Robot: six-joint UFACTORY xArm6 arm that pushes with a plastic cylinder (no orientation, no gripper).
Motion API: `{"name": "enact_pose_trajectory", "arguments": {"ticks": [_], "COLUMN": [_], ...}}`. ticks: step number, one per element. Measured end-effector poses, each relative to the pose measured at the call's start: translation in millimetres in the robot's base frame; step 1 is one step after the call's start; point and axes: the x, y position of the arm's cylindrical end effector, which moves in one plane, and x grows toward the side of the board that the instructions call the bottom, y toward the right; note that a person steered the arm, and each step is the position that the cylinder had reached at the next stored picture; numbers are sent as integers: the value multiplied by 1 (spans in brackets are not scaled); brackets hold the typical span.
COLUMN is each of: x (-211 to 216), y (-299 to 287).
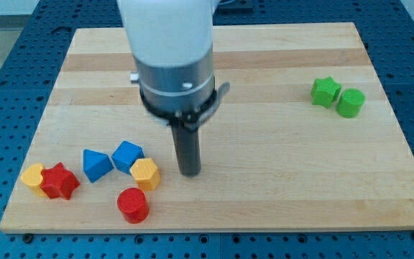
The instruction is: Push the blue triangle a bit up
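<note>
The blue triangle [95,165] lies at the board's lower left. A blue cube [127,155] sits just to its right, touching a yellow hexagon [145,174]. My tip [189,173] rests on the board to the right of the yellow hexagon, a short gap away and well right of the blue triangle. The arm's white and grey body [169,57] stands above the tip and hides part of the board's top middle.
A red star [59,181] and a yellow block [33,175] touch each other left of the blue triangle. A red cylinder [133,205] lies near the bottom edge. A green star [325,91] and green cylinder [351,103] sit at the right. The wooden board [279,165] ends at blue perforated table.
</note>
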Motion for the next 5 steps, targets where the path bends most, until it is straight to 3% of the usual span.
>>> {"name": "enact_pose_trajectory", "arguments": {"ticks": [1,2,3,5], "x": [-103,-119,-170,-165], "y": [-24,-56,-143,-235]}}
